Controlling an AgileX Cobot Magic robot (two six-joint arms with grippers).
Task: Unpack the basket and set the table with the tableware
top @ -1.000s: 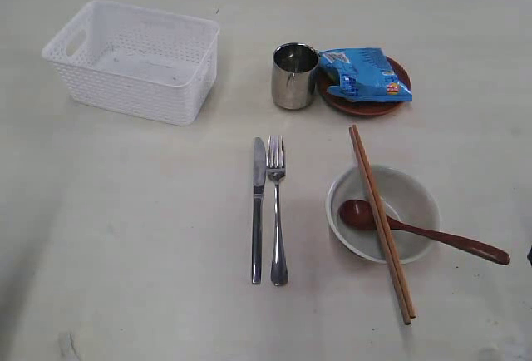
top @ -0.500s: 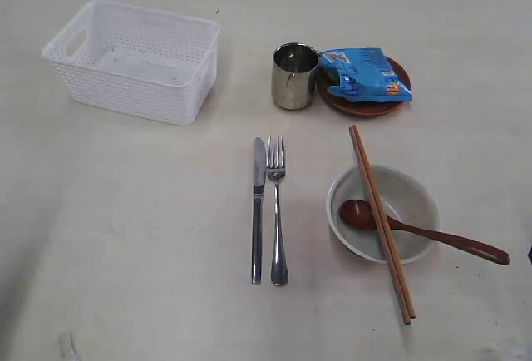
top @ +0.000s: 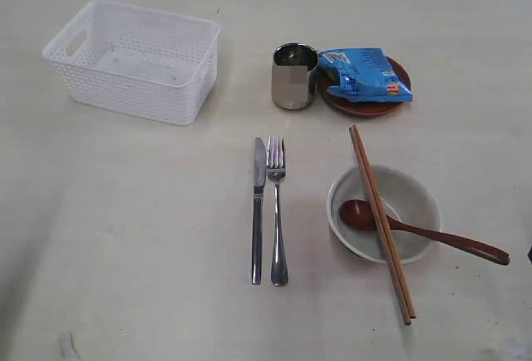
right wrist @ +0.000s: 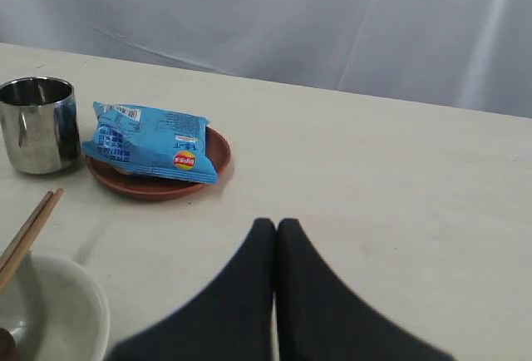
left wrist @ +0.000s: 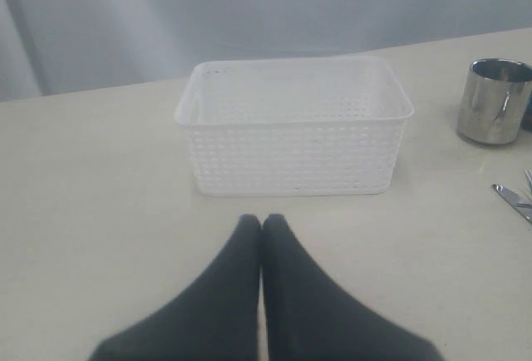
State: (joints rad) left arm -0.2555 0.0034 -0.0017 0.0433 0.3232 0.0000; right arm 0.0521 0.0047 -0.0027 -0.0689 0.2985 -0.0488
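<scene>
- At the far left of the bench (top: 125, 236), the basket (top: 141, 99) stands upright with its open side up and its perforated floor in plain view. It is well apart from every other item.
- To the right of the basket, the steel cup (top: 293, 78) stands upright just beside the brown plate (top: 366, 110). Whether the two touch cannot be told.
- On the plate lies a blue packet (top: 363, 75), which covers most of its surface.
- Near the middle of the bench, the knife (top: 258, 211) and fork (top: 278, 211) lie parallel and close together. The knife is on the left, and both handles point toward the near edge.
- At the near right, the pale bowl (top: 426, 197) sits upright on the bench.
- The spoon (top: 432, 234) rests with its head inside the bowl. Its handle crosses the rim and points right.
- The chopsticks (top: 381, 221) lie together across the bowl and over the spoon, and both ends reach past the rim.
- Left claw (left wrist: 261, 221): the fingers are pressed together and grip nothing. It points at the long side of the basket, with bare bench between them.
- Right claw (right wrist: 275, 224): the fingers are pressed together and grip nothing. It sits over bare bench, near the plate and the bowl.
</scene>
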